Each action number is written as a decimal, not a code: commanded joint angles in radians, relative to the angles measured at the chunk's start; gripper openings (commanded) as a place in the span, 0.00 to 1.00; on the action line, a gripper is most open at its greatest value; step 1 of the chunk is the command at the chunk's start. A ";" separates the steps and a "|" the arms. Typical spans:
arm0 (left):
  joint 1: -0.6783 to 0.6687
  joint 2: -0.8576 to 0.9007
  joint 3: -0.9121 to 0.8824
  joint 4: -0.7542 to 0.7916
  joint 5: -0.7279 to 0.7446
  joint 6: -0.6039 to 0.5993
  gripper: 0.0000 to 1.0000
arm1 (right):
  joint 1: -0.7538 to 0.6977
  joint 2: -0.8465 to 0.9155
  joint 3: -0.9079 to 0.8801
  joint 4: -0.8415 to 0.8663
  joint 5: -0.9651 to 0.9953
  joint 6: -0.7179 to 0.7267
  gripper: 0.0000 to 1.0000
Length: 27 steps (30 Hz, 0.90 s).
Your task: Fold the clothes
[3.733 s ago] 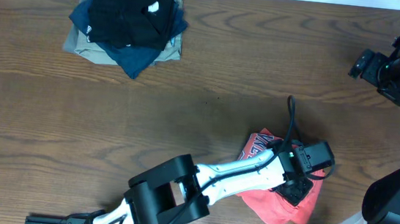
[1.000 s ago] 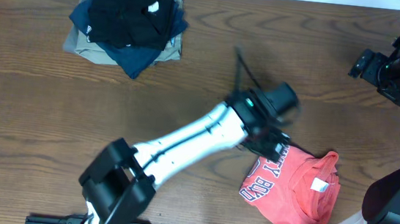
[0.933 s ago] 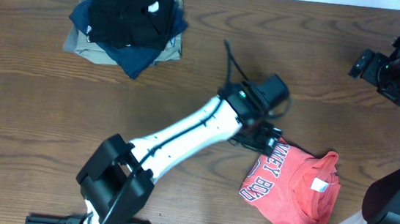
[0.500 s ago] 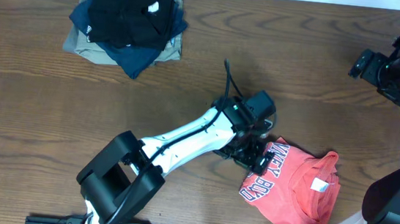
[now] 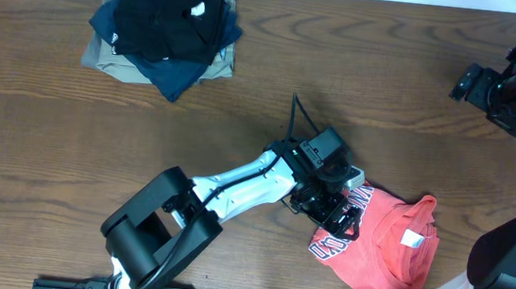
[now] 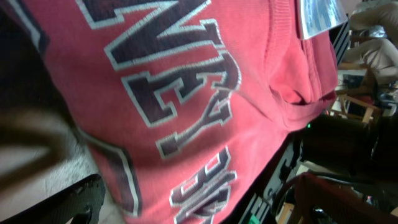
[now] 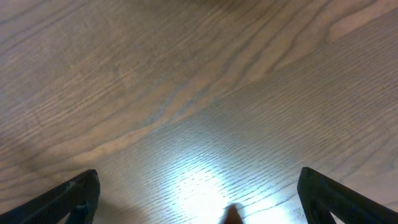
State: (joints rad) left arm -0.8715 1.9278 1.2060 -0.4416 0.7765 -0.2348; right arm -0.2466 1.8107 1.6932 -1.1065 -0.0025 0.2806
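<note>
T-shirt [image 5: 386, 242] lies released, lettering up, at 5 o'clock on counter [image 5: 245, 86]. Back at its 9 o'clock edge, left fingers [image 5: 338, 219] wide, empty: regrasp likely. At 2 o'clock, right fingers [image 5: 465, 84] wide, idle.

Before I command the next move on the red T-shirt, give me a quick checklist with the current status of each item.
1. Left gripper open: ok, jaws wide over the lettering.
2. Right gripper open: ok, over bare table, far from the T-shirt.
3. T-shirt spread flat: not ok, folded into a compact bundle, label showing.
4. T-shirt apart from the stack of dark garments: ok.
5. T-shirt wholly on the table: cannot tell, its near edge is crowded.
</note>
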 commanded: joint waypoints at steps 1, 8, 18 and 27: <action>0.003 0.050 -0.014 0.019 0.018 -0.010 0.98 | -0.001 0.002 0.003 -0.001 0.010 -0.005 0.99; 0.003 0.092 -0.014 0.090 -0.036 -0.014 0.98 | -0.001 0.002 0.004 -0.001 0.010 -0.005 0.99; 0.002 0.098 -0.014 0.100 -0.037 -0.040 0.69 | -0.001 0.002 0.004 -0.001 0.010 -0.005 0.99; 0.002 0.098 -0.014 0.163 -0.048 -0.059 0.11 | -0.001 0.002 0.004 -0.001 0.010 -0.005 0.99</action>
State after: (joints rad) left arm -0.8707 2.0132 1.1992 -0.2867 0.7441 -0.2970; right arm -0.2466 1.8107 1.6932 -1.1065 -0.0021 0.2806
